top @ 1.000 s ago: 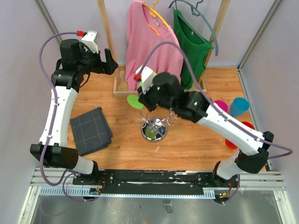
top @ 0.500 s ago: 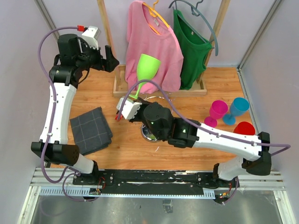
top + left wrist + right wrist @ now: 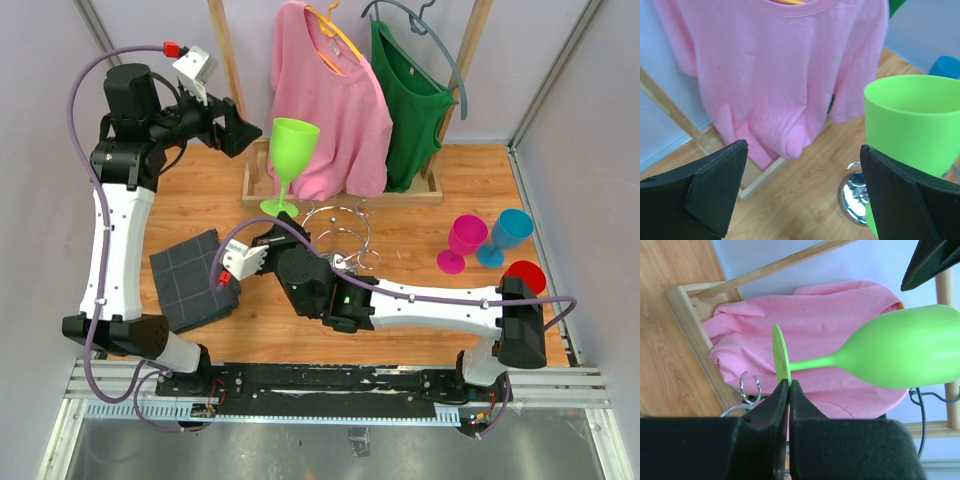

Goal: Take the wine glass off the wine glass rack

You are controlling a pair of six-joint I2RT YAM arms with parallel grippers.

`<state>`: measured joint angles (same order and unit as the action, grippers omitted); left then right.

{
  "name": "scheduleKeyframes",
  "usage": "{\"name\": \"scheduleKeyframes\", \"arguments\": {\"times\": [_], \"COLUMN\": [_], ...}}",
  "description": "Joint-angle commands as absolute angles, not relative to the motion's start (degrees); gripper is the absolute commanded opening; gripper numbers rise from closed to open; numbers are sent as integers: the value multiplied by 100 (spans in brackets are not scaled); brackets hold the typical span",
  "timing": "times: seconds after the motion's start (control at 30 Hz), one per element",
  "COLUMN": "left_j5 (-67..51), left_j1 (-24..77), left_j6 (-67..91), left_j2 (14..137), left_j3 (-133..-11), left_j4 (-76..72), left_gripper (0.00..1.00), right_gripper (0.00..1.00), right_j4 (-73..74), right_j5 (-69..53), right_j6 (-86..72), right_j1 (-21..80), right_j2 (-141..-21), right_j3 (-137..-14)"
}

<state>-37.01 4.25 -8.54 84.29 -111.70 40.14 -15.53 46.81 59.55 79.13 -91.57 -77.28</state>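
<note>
Pinched tight with the right tool (image 3: 789, 386) on the very edge of the foot of the lime-green plastic wine glass (image 3: 900, 360). Stem and bowl straight out beyond that grip, upright in the overhead view. Clear of the shiny chrome wire glass rack (image 3: 855, 197), up high and off to its left. Gaping wide with the left tool (image 3: 805, 200), holding nothing, just beside the green bowl. Behind, a pink T-shirt (image 3: 335, 110) on the wooden clothes rack (image 3: 228, 60); below, the wooden counter (image 3: 440, 180).
</note>
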Motion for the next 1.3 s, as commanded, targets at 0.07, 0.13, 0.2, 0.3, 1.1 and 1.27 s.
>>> {"name": "scheduleKeyframes", "arguments": {"times": [0.07,0.13,0.2,0.3,1.1,1.27], "left_j5": [-4929,-5231,-5556,-5896,-6761,-6791], "left_j1": [396,396,387,370,1103,1170], "left_j6": [-467,-402,-340,-294,83,130], "left_j2": [8058,7958,7912,7901,9031,9137], "left_j3": [-10816,-10630,-10538,-10554,-11483,-11614], "left_j4": [4031,4034,4034,4019,3877,3883], "left_gripper": [99,99,99,99,99,99], "right_gripper": [1,1,1,1,1,1], "right_j4": [-2361,-2377,-2392,-2415,-2884,-2921], "right_j5": [4979,4967,4967,4966,5004,4994], "right_j6": [6398,6429,6457,6484,6913,6944], "right_j1": [7998,7990,7996,7981,8057,8060], "right_j2": [-9193,-9198,-9223,-9271,-9461,-9479], "right_j3": [-7912,-7933,-7953,-7989,-8073,-8070]}}
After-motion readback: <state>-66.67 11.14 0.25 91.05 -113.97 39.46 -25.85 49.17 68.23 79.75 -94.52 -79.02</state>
